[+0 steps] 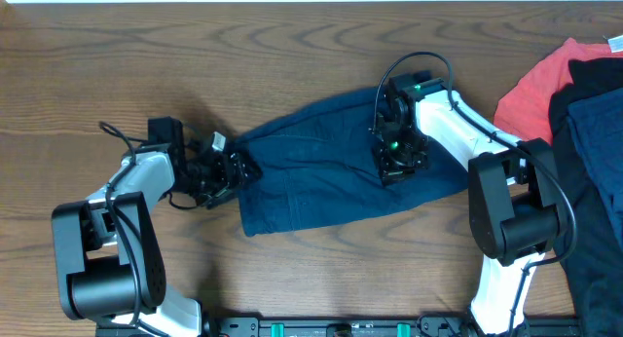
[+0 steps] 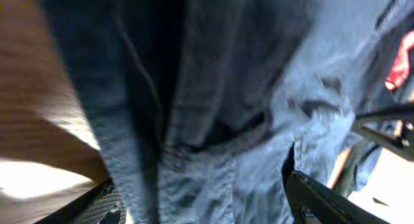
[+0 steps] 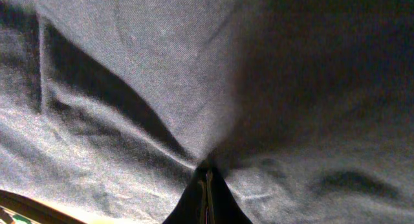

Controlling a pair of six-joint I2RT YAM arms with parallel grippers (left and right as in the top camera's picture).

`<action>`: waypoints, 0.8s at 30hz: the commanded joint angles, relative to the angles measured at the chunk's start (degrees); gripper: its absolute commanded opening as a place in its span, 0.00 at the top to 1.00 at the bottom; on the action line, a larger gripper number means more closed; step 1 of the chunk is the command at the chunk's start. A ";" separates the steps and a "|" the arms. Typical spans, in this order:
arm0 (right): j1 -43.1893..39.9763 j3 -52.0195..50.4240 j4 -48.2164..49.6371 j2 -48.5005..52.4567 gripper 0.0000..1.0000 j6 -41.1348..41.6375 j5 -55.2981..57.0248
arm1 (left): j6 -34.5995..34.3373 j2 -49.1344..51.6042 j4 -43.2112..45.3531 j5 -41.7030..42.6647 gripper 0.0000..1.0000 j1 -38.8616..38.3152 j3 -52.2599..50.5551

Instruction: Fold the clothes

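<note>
The dark navy shorts [image 1: 311,171] lie spread on the wooden table, running from the centre left to the centre right. My left gripper [image 1: 237,171] is at their left edge. In the left wrist view its two fingers [image 2: 204,201] stand wide apart with the blue fabric [image 2: 226,107] between them, so it is open. My right gripper [image 1: 399,162] is down on the right part of the shorts. In the right wrist view its fingers [image 3: 207,182] are pressed together on a pinch of the fabric [image 3: 162,75], with creases running out from the tips.
A coral-red shirt [image 1: 533,92] lies at the right edge of the table, with a black garment [image 1: 589,79] and more dark blue cloth [image 1: 596,191] on top of it. Bare wood [image 1: 117,64] shows to the left and at the back.
</note>
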 commanded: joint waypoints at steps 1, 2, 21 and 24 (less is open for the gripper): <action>0.48 -0.17 0.50 -1.20 0.99 1.33 -0.46 | 1.64 2.84 -0.31 -4.11 0.22 -0.13 -3.61; 0.48 -0.17 0.63 -1.20 0.99 1.99 -0.46 | 1.62 3.10 -0.02 -4.33 0.23 -0.13 -4.04; 0.46 -0.15 1.18 -1.20 0.99 3.98 -0.44 | 3.32 6.56 2.89 1.42 0.90 0.17 -1.29; 0.20 -0.15 1.11 -1.73 0.99 5.53 -0.26 | 5.97 4.68 -5.97 -1.05 0.94 0.22 4.26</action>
